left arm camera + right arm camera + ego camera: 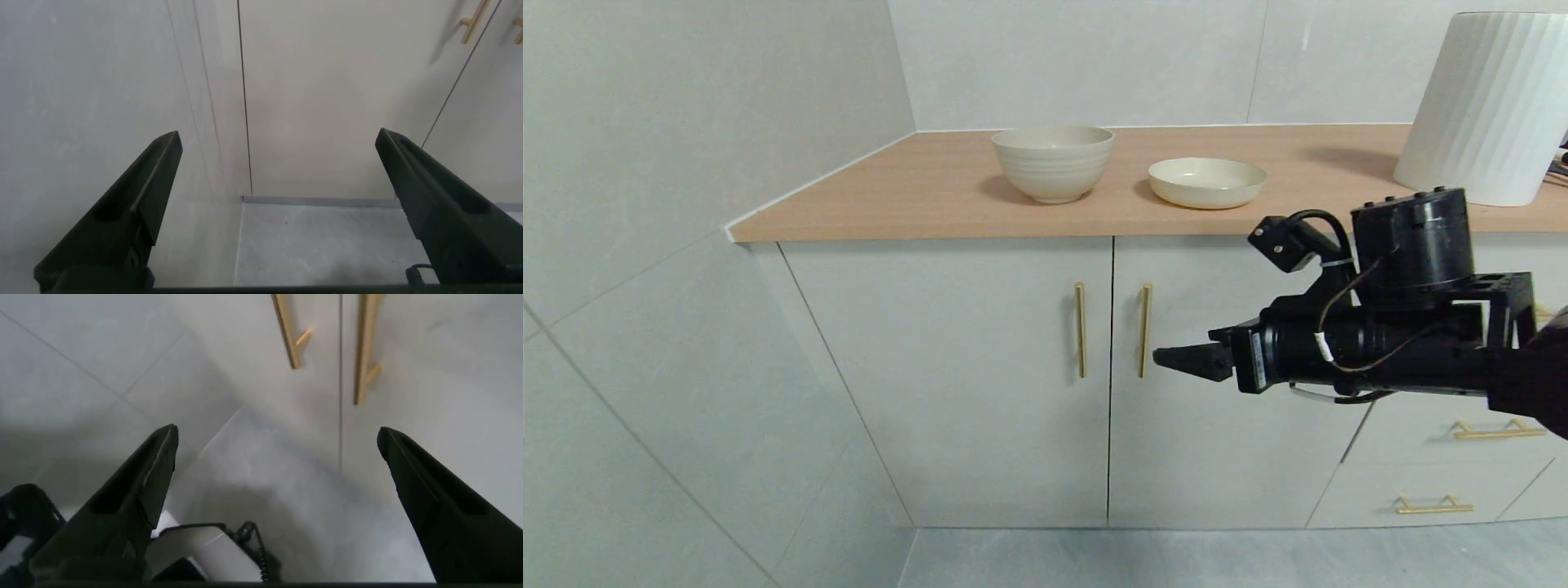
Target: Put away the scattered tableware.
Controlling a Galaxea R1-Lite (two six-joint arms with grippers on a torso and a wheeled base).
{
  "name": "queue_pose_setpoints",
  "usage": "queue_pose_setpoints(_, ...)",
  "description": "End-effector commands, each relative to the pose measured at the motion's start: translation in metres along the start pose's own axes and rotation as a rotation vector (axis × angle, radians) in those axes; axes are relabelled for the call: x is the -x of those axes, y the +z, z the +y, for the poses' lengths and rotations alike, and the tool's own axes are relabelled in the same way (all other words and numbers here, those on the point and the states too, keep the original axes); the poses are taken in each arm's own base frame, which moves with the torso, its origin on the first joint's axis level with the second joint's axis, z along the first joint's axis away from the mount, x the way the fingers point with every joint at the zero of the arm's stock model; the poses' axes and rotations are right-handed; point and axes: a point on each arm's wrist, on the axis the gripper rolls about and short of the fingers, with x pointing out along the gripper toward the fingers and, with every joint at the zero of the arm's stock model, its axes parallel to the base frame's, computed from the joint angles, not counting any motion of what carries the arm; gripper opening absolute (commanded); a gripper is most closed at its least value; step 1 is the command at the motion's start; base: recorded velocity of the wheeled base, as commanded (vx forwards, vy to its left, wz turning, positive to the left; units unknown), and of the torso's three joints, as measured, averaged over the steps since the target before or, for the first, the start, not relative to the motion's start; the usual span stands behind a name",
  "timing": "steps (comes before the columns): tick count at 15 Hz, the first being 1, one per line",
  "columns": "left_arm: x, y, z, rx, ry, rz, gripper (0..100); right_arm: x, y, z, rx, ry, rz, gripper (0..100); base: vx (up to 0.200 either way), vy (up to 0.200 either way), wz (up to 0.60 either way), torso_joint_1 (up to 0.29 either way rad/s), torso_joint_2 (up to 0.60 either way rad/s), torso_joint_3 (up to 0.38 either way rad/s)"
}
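Bowl (1054, 162) and dish (1207, 181) are sitting apart on the counter (890, 204) at upper centre of frame, right gripper (1176, 359) is hanging released and empty at centre right with its tip just beside a door handle (1145, 329), left gripper (278, 143) is gaping, empty, facing a cabinet door (343, 98) and floor (327, 237).
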Motion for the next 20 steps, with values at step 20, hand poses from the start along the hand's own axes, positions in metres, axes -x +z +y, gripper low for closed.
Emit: queue_pose_setpoints(20, 0.0, 0.0, 0.0, 0.002, 0.001, 0.0, 100, -0.091, -0.021, -0.027, -0.145, 0.046, -0.206, 100, 0.0, 0.0, 0.0, 0.0, 0.0, 0.0)
